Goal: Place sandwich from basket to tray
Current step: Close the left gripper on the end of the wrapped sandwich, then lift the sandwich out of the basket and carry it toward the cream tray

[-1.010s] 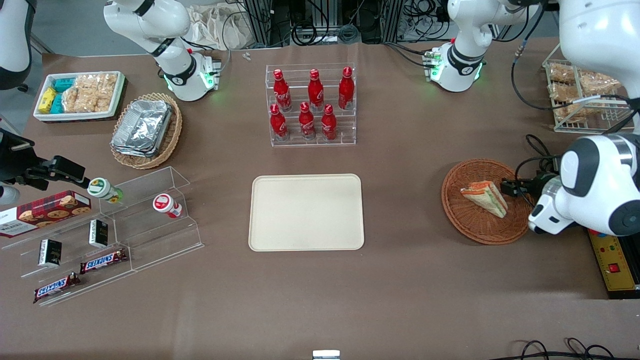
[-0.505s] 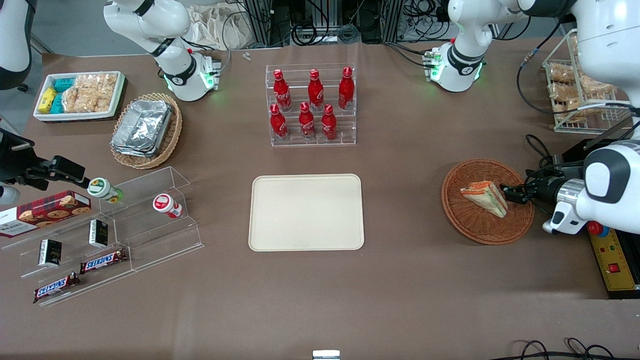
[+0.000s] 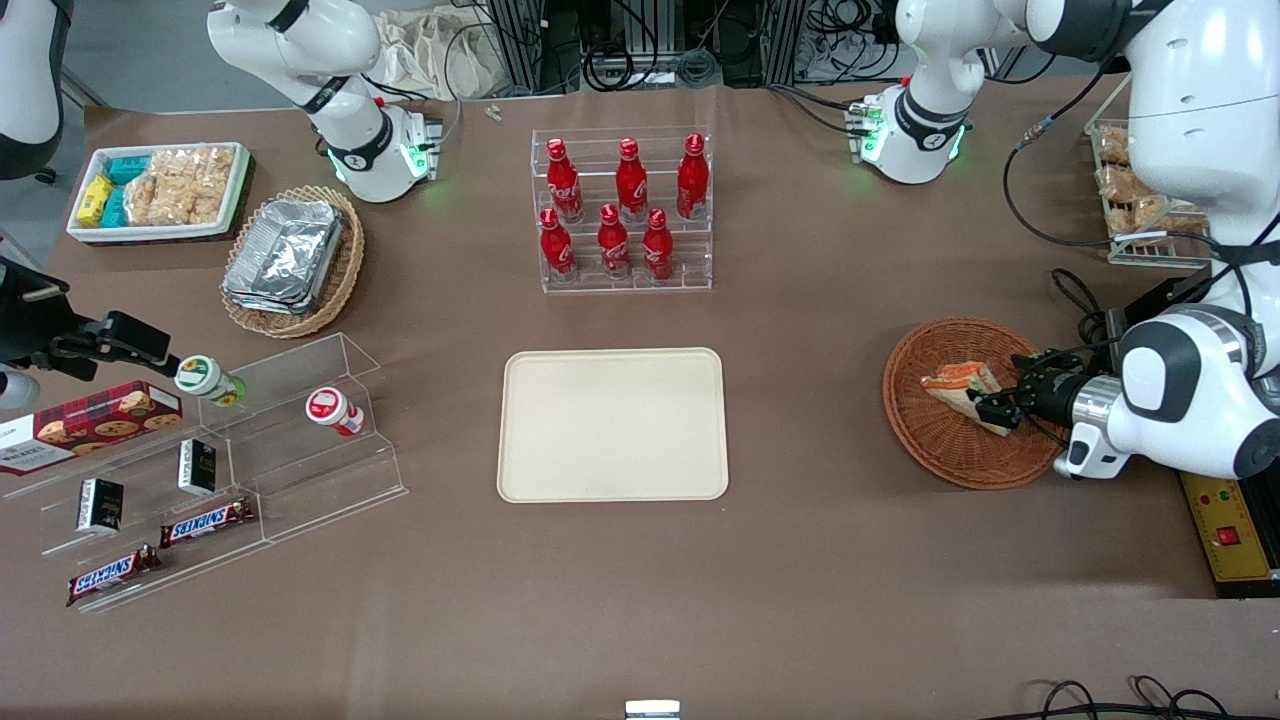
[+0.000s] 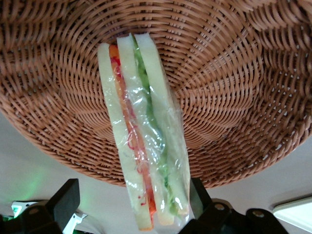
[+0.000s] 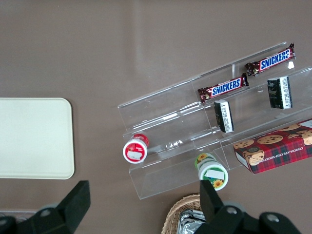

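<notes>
The sandwich (image 3: 955,384) lies in the reddish-brown wicker basket (image 3: 925,450), toward the working arm's end of the table. My left gripper (image 3: 992,406) is above the basket, open, its two fingers straddling the sandwich's end nearest the arm. In the left wrist view the wrapped sandwich (image 4: 144,141) runs between the fingers (image 4: 67,197); one finger appears beside the wrap, the other stands apart from it. The basket's weave (image 4: 234,97) fills the background. The cream tray (image 3: 612,424) sits bare at the table's middle, beside the basket.
A clear rack of red bottles (image 3: 625,210) stands farther from the camera than the tray. A wire rack of snack bags (image 3: 1150,205) and a yellow control box (image 3: 1230,530) flank the working arm. Foil trays in a tan basket (image 3: 290,260) and an acrylic shelf (image 3: 230,450) lie toward the parked arm's end.
The gripper has come down over the basket, with little sideways movement, and its open fingers now straddle the sandwich's end, covering part of it.
</notes>
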Robot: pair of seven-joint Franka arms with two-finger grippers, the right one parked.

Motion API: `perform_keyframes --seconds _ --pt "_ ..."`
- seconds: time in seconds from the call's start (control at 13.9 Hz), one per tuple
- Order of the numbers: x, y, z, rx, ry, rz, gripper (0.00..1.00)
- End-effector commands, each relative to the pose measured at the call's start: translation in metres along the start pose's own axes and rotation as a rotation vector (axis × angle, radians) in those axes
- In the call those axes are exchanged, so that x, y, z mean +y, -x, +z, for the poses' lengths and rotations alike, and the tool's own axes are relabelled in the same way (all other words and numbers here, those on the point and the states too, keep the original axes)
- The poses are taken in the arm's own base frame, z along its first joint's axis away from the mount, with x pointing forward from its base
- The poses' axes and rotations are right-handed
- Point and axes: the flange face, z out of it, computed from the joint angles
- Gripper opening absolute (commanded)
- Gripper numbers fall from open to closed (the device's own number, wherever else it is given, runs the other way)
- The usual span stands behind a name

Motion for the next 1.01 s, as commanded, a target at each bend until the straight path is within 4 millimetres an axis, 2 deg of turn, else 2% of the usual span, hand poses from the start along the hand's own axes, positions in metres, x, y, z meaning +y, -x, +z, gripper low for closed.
perform_keyframes --seconds 0.0,0.07,0.29,0.36,0.43,0.51,0.58,0.72,0.79,0.87,0.94 --pt "0.013 0.006 0.012 0.019 0.008 -0.015 0.98" --pt "0.014 0.006 0.012 0.022 0.008 -0.018 0.86" --pt "0.020 0.008 0.015 0.031 0.004 -0.038 0.19" --pt "0.020 0.008 0.014 0.034 0.004 -0.037 0.05" --pt "0.020 0.011 0.008 0.039 0.003 -0.032 0.00" --pt "0.021 0.019 -0.004 0.045 0.008 -0.025 0.00" --pt "0.021 0.039 -0.026 0.054 0.013 -0.009 0.00" --pt "0.039 0.099 -0.070 0.088 0.019 0.067 0.00" --pt "0.053 0.131 -0.084 0.104 0.012 0.125 0.00" --pt "0.067 0.158 -0.091 0.108 -0.002 0.182 0.00" --pt "0.096 0.185 -0.088 0.121 -0.021 0.253 0.00"
